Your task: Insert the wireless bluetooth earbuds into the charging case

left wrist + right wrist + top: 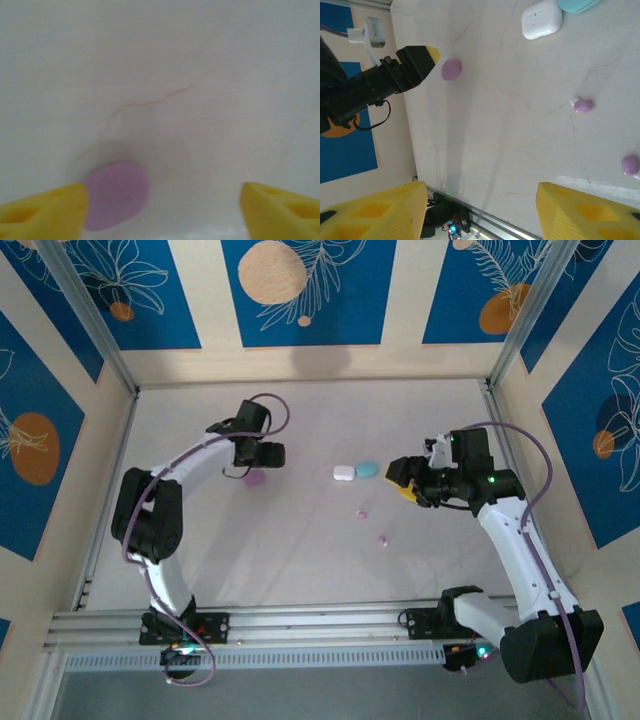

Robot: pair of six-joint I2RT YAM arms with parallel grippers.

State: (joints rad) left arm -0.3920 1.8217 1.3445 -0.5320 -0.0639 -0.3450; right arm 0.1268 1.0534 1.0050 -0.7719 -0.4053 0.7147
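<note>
Tho unheld, case (117, 192) by L pincer (162, 200)

earbuds (583, 105) — pink | oval case (116, 195) — pink | square case (541, 19) white

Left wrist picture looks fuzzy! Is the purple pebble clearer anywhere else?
Left wrist view: the pink charging case and the yellow fingertips are blurred. Right wrist view: the same case looks crisper. Top view: it is tiny and pale.
</note>
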